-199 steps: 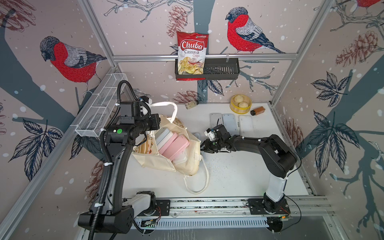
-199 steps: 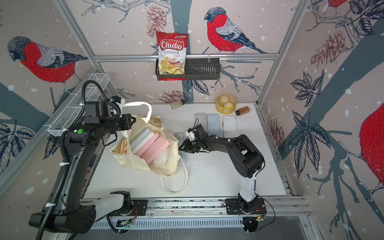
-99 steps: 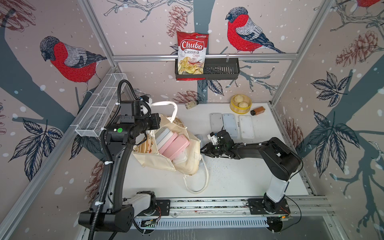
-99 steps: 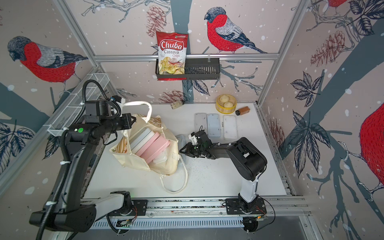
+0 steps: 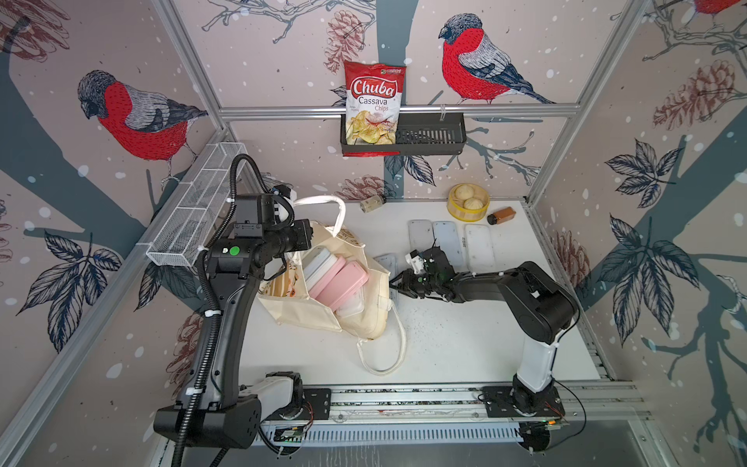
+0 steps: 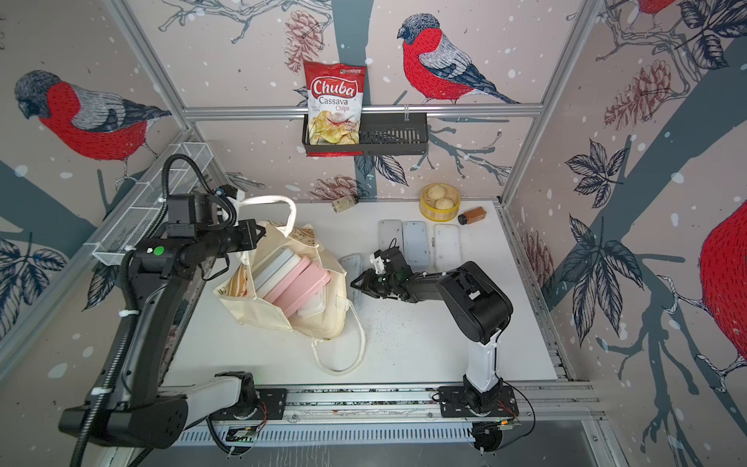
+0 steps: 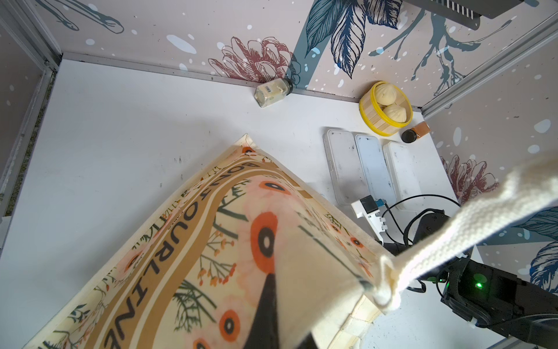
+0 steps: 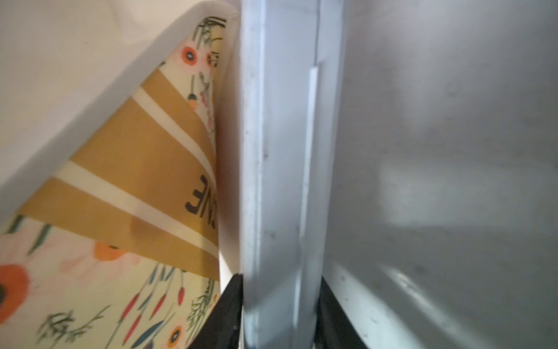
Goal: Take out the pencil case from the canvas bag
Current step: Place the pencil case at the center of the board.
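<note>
The canvas bag [image 5: 307, 319] slumps on the white table [image 5: 465, 343] with its mouth gaping upward. Slim rounded boxes stand packed on edge inside it: a grey-white case [image 5: 319, 260], two matte pink cases [image 5: 343, 283] and a frosted clear case [image 5: 352, 309] lowest. The left gripper [image 5: 308, 238] is clamped tight on the bag's rim beside the raised handle [image 5: 323, 201], a chunky woven off-white loop, and holds that side up. The other handle [image 5: 384, 360] lies slack on the table. The cloth is soft and creased, cream inside; its outer side is printed with orange flowers and a tan lettered band. The pencil case [image 8: 280, 151], smooth white hard plastic with a seam along its narrow edge, is outside the bag, just beside the printed side. The right gripper [image 5: 398, 283] has its jaws set narrow, one on each side of it; whether they press on it cannot be told. Three more white cases [image 5: 448, 242] lie flat side by side farther back. Behind them a round bamboo steamer [image 5: 469, 210] holds two pale buns [image 5: 465, 191], with a brown bottle [image 5: 501, 214] on its side next to it. A black slotted wall basket [image 5: 428, 137] carries a glossy red chips bag [image 5: 374, 105].
</note>
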`<state>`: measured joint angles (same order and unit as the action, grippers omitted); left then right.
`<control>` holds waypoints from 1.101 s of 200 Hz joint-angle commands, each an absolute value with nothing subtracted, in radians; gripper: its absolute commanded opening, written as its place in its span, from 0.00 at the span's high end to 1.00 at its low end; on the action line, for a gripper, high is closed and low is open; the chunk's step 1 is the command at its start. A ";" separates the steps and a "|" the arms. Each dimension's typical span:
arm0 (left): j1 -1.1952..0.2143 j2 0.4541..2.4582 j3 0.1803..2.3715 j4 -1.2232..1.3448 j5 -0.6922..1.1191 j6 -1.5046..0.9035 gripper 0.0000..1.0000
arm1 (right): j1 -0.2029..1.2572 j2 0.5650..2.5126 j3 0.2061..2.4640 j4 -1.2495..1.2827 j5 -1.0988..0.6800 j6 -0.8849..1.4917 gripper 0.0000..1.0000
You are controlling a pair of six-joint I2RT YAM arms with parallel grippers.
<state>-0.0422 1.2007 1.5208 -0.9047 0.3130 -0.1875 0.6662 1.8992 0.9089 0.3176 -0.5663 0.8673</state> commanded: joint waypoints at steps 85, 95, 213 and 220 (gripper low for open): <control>-0.039 1.206 1.537 -0.851 0.324 -0.191 1.00 | 0.651 1.791 0.957 0.000 -0.415 0.716 0.40; -0.039 1.207 1.534 -0.851 0.324 -0.191 1.00 | 0.652 1.777 0.960 -0.009 -0.404 0.716 0.40; -0.039 1.175 1.477 -0.786 0.418 -0.169 1.00 | 1.018 1.191 0.949 0.036 0.291 0.679 0.39; -0.038 1.176 1.473 -0.783 0.426 -0.171 1.00 | 1.051 1.167 0.944 0.060 0.327 0.669 0.39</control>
<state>-0.0418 1.1828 1.4811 -0.8772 0.3717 -0.1833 0.9699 1.2453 0.9600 -0.0261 0.0719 0.7177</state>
